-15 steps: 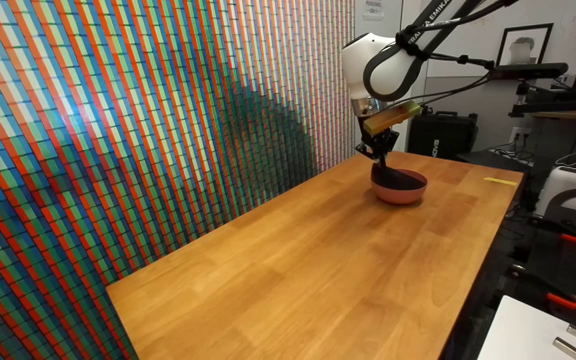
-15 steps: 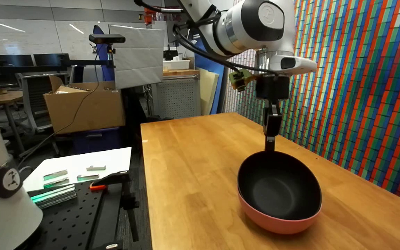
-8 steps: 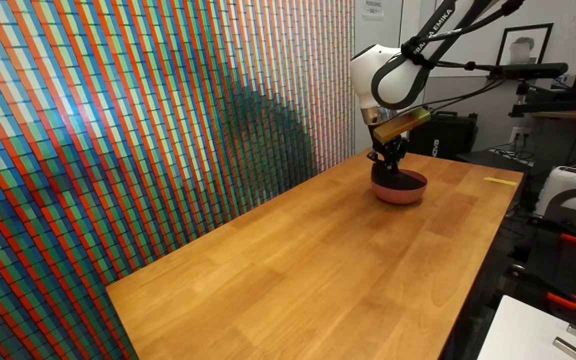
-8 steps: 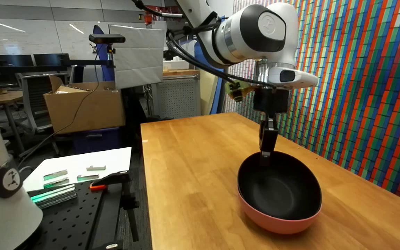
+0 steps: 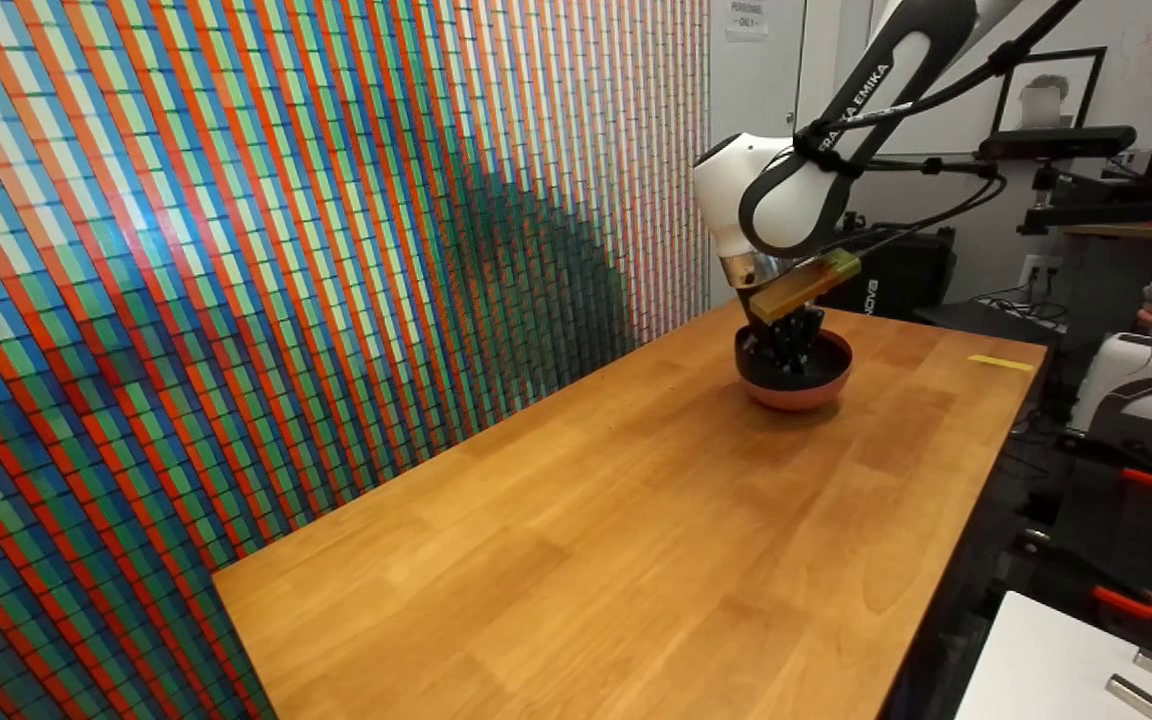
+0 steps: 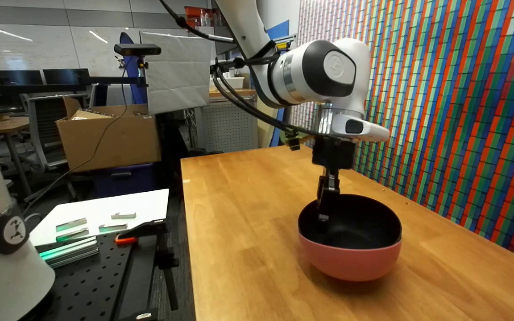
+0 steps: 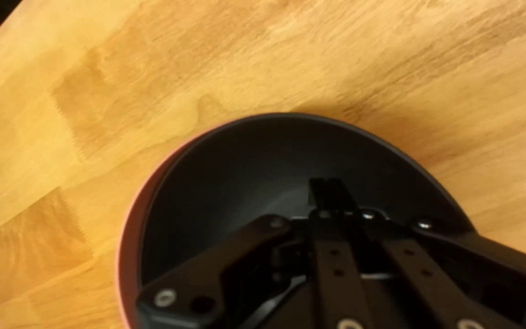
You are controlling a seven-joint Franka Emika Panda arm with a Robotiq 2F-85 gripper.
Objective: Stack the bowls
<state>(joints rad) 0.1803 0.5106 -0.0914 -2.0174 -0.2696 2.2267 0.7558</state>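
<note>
The glossy black bowl [image 6: 364,223] sits nested inside the salmon pink bowl [image 6: 353,263] on the wooden table. In an exterior view the black bowl [image 5: 748,366] stands above the pink rim [image 5: 796,398] on one side, so it looks somewhat tilted. My gripper [image 6: 323,217] reaches down inside the black bowl, and it also shows there in an exterior view [image 5: 793,366]. In the wrist view the fingertips [image 7: 329,189] are together with nothing between them. The black bowl [image 7: 244,178] fills the view below them, with a pink crescent [image 7: 128,256] at its left.
The wooden table [image 5: 576,560] extends on one side of the bowls, with a patterned wall [image 5: 336,250] along its long edge. A piece of yellow tape [image 5: 1000,362] lies near the table's edge. A white board with small metal parts [image 6: 105,207] stands beside the table.
My gripper has moved down from the black bowl's rim into its inside. Both bowls have shifted and rocked slightly; more of the pink outside shows, and the black opening looks less tipped.
</note>
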